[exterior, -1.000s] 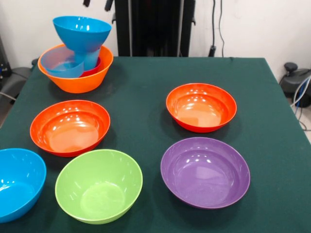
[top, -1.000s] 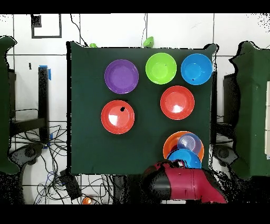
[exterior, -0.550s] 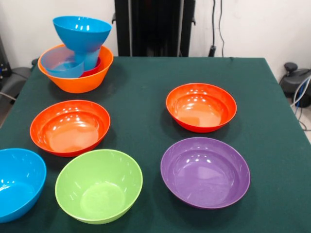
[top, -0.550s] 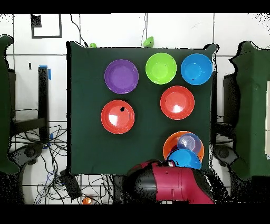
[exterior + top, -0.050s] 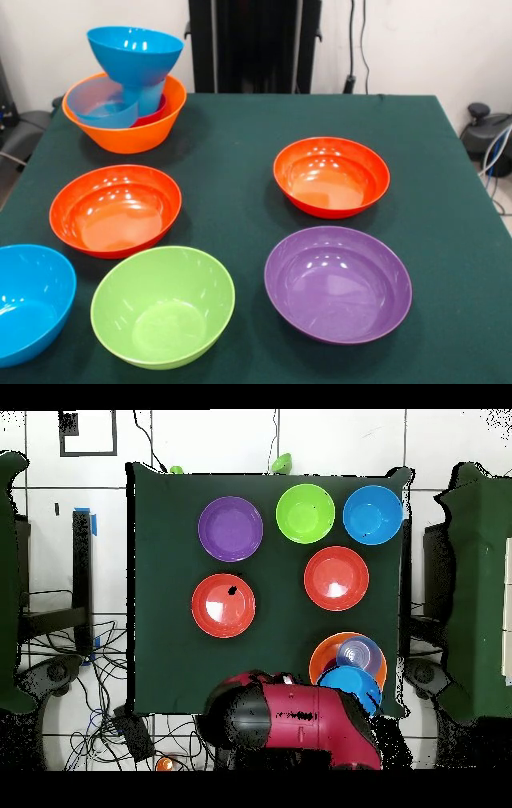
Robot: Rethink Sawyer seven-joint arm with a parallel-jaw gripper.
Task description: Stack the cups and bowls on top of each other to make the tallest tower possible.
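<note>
Clearly the tower is the fragile part: a blue bowl (image 5: 134,50) perches on a light-blue tumbler (image 5: 148,94) standing inside the orange bowl (image 5: 128,132) at the far left corner of the table (image 5: 240,176). A second, paler cup (image 5: 98,102) lies tilted beside it, and a sliver of red cup (image 5: 155,112) shows behind. My judgement: the wide bowl on so narrow a support could tip if the next piece lands off-centre or the arm brushes its rim, and the leaning cup could shift under any knock.

Five bowls wait loose and well apart: two red-orange, one left (image 5: 115,210) and one right (image 5: 331,176), purple (image 5: 338,283) near right, green (image 5: 162,306) near centre, and another blue (image 5: 30,302) at the near left.

From above, the red arm (image 5: 300,729) sits at the table's edge just beside the stack, covering part of it. The gripper is not visible in the front picture, and whether its fingers are spread or closed I cannot tell. The near-left blue bowl is cut off by the frame.
</note>
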